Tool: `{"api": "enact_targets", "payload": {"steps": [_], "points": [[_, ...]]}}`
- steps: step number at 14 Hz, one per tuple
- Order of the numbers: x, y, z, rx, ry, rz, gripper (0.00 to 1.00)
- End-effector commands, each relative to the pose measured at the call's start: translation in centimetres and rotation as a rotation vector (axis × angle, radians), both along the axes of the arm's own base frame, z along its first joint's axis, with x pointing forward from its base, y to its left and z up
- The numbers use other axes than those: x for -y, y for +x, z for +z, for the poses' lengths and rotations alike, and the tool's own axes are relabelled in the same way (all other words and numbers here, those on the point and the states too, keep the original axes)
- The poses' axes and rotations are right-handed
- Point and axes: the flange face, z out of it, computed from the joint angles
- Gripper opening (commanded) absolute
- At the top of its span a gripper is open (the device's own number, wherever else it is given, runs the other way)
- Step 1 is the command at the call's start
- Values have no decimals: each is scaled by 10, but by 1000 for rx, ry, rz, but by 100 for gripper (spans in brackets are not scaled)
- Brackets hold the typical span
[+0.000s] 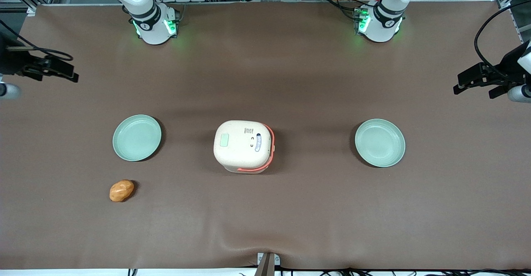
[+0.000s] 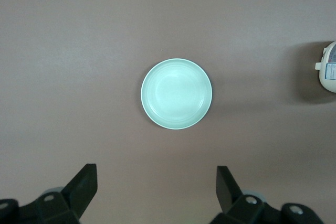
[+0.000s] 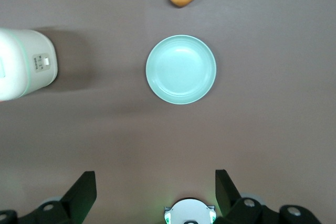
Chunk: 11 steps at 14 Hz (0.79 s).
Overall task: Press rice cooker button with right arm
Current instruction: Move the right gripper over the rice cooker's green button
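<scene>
The cream rice cooker (image 1: 244, 145) with its coral-orange handle band stands mid-table with the lid closed. The pale mint-green button (image 1: 225, 140) sits on the lid, on the side toward the working arm's end. The cooker's side also shows in the right wrist view (image 3: 23, 64). My right gripper (image 1: 66, 72) hangs high over the working arm's end of the table, well away from the cooker. In the right wrist view the gripper (image 3: 155, 179) is open and empty, with its black fingers (image 3: 84, 190) wide apart above the bare table.
A mint-green plate (image 1: 137, 138) lies beside the cooker toward the working arm's end and shows in the right wrist view (image 3: 180, 69). A potato (image 1: 121, 190) lies nearer the front camera than that plate. A second plate (image 1: 380, 142) lies toward the parked arm's end.
</scene>
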Motion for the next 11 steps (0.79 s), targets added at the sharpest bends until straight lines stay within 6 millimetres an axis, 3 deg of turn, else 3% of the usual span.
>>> {"api": "enact_targets", "payload": {"steps": [1,7,9,10,11], "points": [[-38,-2,1,4,7,60,100],[-113,16,-15,81,138,147,97],[-133,25,-24,111,169,158,60],[-147,30,-30,132,168,168,49],[-160,36,-39,150,162,167,48]]}}
